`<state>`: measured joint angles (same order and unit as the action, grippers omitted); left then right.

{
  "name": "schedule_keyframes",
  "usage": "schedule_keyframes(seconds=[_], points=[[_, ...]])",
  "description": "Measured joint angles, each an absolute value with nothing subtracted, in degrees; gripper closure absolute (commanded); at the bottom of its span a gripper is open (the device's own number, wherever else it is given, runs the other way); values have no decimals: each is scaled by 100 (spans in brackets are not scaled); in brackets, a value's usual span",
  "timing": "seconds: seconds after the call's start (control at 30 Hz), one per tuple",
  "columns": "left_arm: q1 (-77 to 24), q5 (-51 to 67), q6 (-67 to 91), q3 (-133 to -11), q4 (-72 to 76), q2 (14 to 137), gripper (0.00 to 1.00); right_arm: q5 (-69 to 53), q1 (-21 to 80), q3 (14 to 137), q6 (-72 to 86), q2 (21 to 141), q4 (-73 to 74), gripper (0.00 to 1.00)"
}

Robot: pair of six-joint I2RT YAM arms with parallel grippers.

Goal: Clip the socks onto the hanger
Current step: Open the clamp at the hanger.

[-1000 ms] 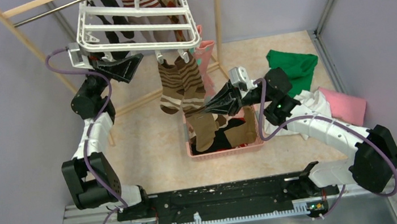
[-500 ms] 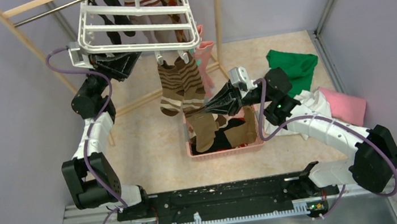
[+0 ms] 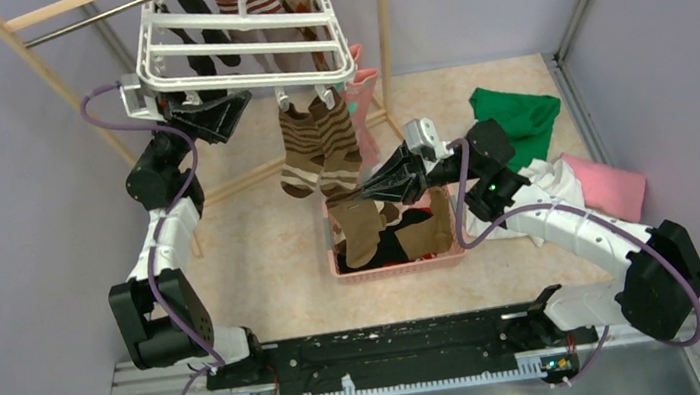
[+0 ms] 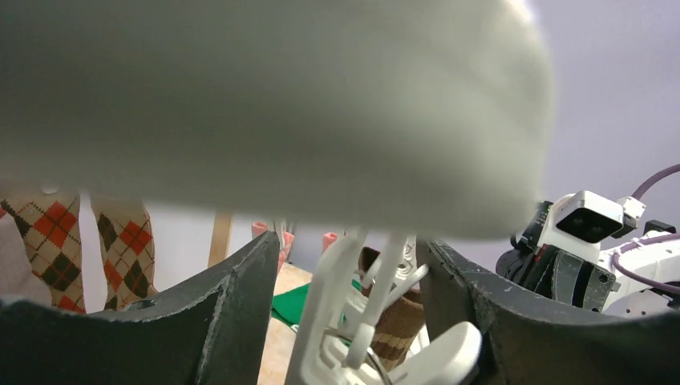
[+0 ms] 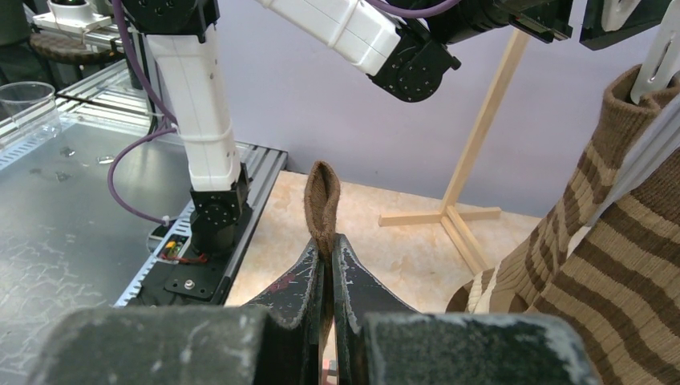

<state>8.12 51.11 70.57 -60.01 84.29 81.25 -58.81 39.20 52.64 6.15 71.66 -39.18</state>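
Observation:
The white hanger (image 3: 240,30) hangs from the rack's rod, with a striped pair of socks (image 3: 320,146) clipped at its near side and darker socks behind. My left gripper (image 3: 215,115) sits under the hanger's near left edge. In the left wrist view it (image 4: 349,265) stands open around a dangling white clip (image 4: 361,329), which touches the right finger (image 4: 481,313). Argyle socks (image 4: 48,241) hang at the left. My right gripper (image 3: 366,194) is shut on a plain brown sock (image 3: 360,231) hanging over the basket; the sock's edge (image 5: 322,200) pokes above the shut fingers.
A pink basket (image 3: 400,264) below the right gripper holds black and brown socks. The wooden rack (image 3: 36,55) with its metal rod stands at the back left. Green (image 3: 517,116), white (image 3: 551,183) and pink (image 3: 612,185) cloths lie at the right.
My left gripper's jaws narrowed around the clip and then widened again, and the hanger swayed slightly. The right gripper has kept the brown sock almost still.

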Motion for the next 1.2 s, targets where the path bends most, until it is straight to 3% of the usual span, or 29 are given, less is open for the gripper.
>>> schedule_keyframes(seconds=[0.47, 0.8, 1.07, 1.13, 1.2], points=[[812, 5111, 7052, -6001, 8431, 8128, 27, -5883, 3920, 5264, 600, 7166, -3913, 100], [805, 5153, 7043, -6071, 8431, 8130, 40, -5883, 3920, 5264, 598, 7166, -3911, 100], [738, 5159, 7043, -6134, 8431, 8215, 40, -5902, 3920, 5264, 596, 7166, -3905, 100], [738, 5159, 7041, -6134, 8431, 8215, 35, -5907, 3920, 5264, 596, 7166, -3900, 100], [738, 5159, 7039, -6134, 8433, 8215, 22, -5909, 3920, 5264, 596, 7166, -3900, 100]])
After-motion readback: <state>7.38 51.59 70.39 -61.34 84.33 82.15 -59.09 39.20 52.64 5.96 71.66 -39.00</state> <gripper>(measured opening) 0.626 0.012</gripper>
